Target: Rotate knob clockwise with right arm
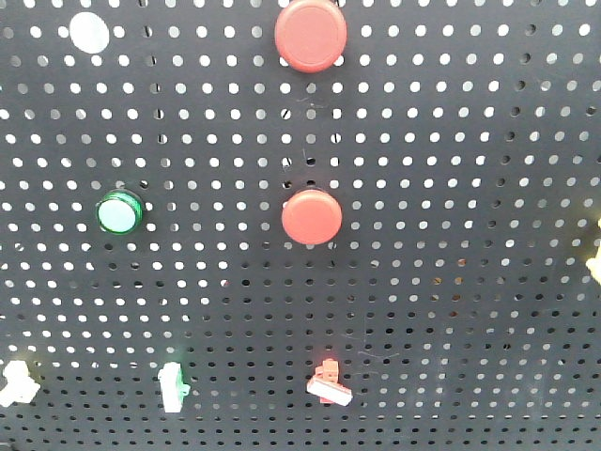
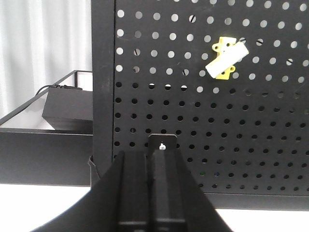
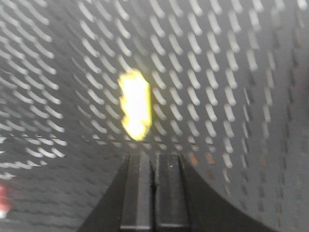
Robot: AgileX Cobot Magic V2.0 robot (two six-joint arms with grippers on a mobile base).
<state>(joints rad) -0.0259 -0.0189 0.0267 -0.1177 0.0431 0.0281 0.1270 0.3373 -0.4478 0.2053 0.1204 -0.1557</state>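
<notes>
The yellow knob [image 3: 135,104] shows as a blurred bright shape on the black pegboard [image 3: 227,72], just beyond my right gripper [image 3: 154,157]. That gripper's jaws are pressed together with nothing between them, and they stand just short of the knob. In the left wrist view the yellow knob [image 2: 224,59] has a white handle tilted up to the right. My left gripper [image 2: 161,147] is shut and empty, low before the pegboard [image 2: 251,145]. In the front view only a yellow sliver [image 1: 594,268] shows at the right edge, and neither gripper is in that view.
The pegboard [image 1: 451,310] carries two red buttons [image 1: 311,35] [image 1: 312,217], a green button [image 1: 118,213], a white cap [image 1: 89,33], a green-based knob [image 1: 173,387], a red-based knob [image 1: 329,383] and a white knob [image 1: 16,383]. A black box [image 2: 67,108] lies left of the board's frame.
</notes>
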